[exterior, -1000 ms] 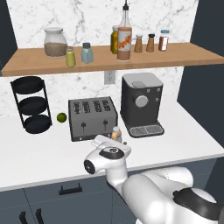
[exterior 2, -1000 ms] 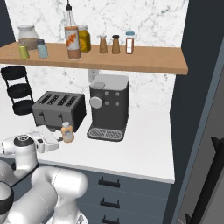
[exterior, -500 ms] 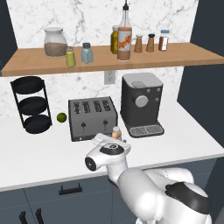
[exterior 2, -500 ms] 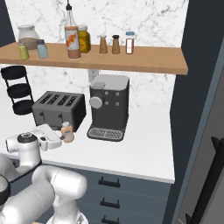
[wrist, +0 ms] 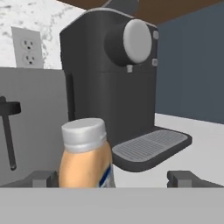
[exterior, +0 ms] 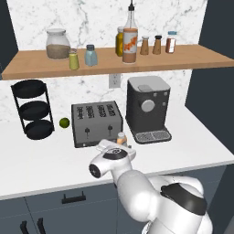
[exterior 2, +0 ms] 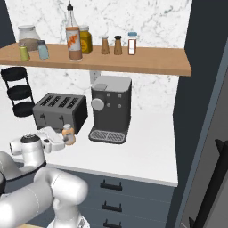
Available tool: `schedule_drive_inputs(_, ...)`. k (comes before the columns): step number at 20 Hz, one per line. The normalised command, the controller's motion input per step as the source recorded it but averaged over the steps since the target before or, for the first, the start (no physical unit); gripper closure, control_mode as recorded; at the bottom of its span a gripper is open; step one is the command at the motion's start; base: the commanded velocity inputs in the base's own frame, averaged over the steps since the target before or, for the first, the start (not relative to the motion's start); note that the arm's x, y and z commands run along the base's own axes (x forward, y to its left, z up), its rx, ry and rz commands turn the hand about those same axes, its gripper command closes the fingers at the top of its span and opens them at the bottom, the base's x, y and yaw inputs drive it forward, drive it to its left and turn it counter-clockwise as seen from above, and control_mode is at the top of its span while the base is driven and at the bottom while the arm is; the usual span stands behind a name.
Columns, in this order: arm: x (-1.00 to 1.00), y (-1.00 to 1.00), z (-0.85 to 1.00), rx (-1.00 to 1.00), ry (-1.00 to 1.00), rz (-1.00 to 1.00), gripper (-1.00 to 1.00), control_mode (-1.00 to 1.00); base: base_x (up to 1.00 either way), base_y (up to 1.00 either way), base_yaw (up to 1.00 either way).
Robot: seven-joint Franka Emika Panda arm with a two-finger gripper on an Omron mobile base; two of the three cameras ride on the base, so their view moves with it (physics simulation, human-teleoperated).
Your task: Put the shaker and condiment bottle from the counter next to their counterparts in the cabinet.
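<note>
Gripper (wrist: pixel 111 178) wide open, holding nothing; the fingertips (wrist: pixel 43 178) flank the bottle (wrist: pixel 86 154), which stands upright on the counter (exterior: pixel 41 164) before the toaster (exterior: pixel 96 122). Coffee machine (exterior: pixel 147 108) behind. Shaker (exterior: pixel 73 59) on the shelf (exterior: pixel 192 55), beside the blue shaker (exterior: pixel 90 55).

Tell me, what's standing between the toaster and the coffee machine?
The condiment bottle, seen in the left base view, with the tool right by it.

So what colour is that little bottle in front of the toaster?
Peach-orange with a whitish cap; the condiment bottle shows best in the hand view.
</note>
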Motion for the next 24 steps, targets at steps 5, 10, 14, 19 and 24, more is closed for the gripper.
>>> schedule_drive_inputs(5,0.10,0.01,-0.12,-0.06,0.00,0.00,-1.00,-1.00,0.00,0.00,0.00)
schedule_drive_inputs(10,0.20,0.08,-0.08,-0.06,0.00,0.00,-1.00,-1.00,0.00,0.00,0.00)
schedule_drive_inputs(14,0.10,0.07,-0.13,-0.06,0.00,0.00,-1.00,-1.00,0.00,0.00,0.00)
schedule_drive_inputs(19,0.00,0.00,-0.11,-0.02,0.00,0.00,-1.00,-1.00,0.00,0.00,0.00)
schedule_drive_inputs(24,0.11,-0.03,-0.02,0.00,0.00,0.00,-1.00,-1.00,0.00,0.00,0.00)
